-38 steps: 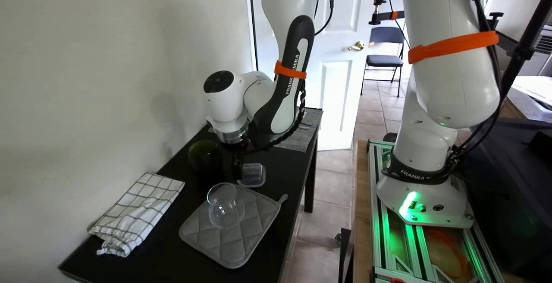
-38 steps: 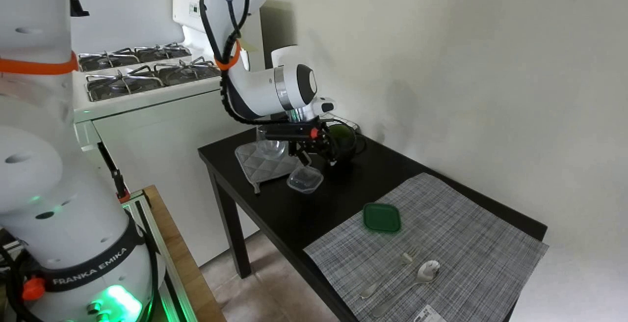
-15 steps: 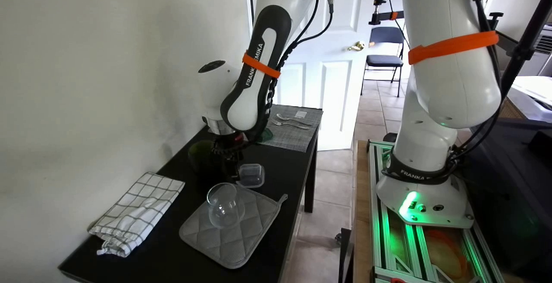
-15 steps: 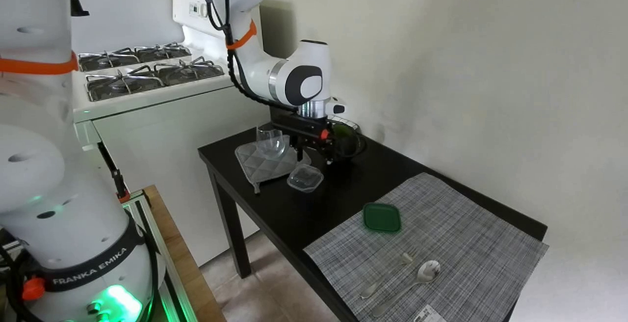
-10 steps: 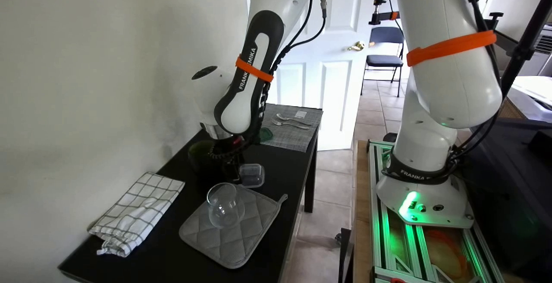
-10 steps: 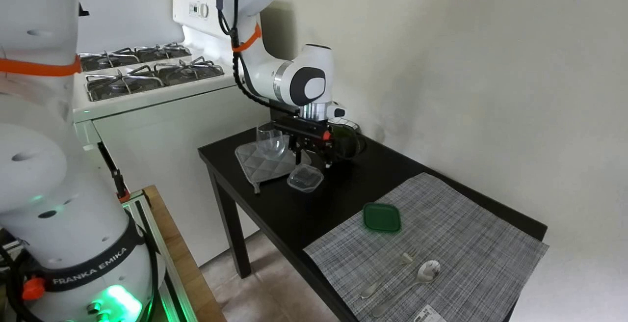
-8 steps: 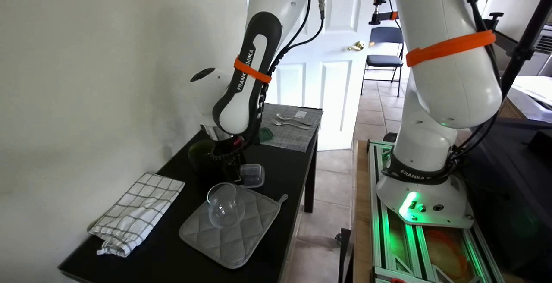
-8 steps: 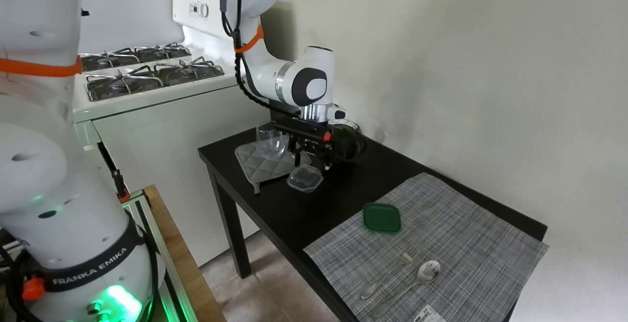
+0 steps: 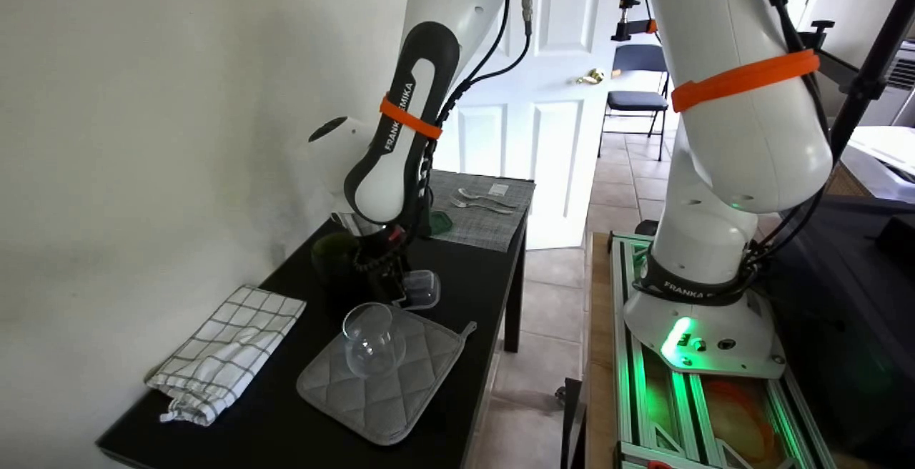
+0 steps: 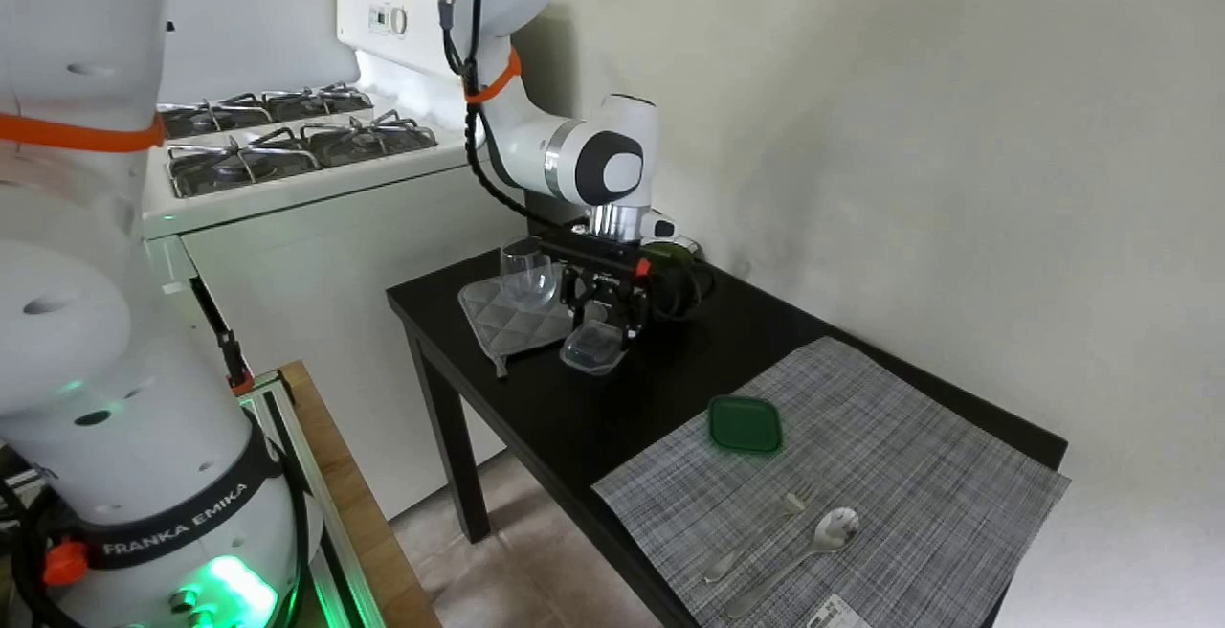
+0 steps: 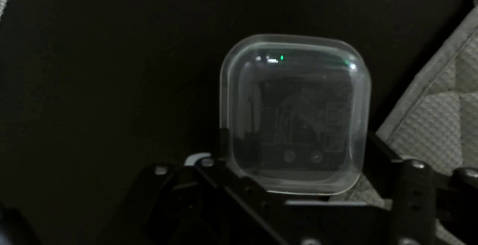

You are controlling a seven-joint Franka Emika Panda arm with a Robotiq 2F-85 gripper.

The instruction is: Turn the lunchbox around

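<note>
Lunchbox (image 11: 295,114) lay between fingers (image 11: 379,159) of my gripper (image 11: 297,136), mostly beyond tips in wrist view; clamped or loose, I couldn't tell.

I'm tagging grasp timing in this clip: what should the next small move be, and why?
Probably ease the claw gently shut until both fingers press the lunchbox, before any turn. In the wrist view the fingers flank it at opposite sides, yet firm contact isn't clear there; turning too soon could let it slip.
</note>
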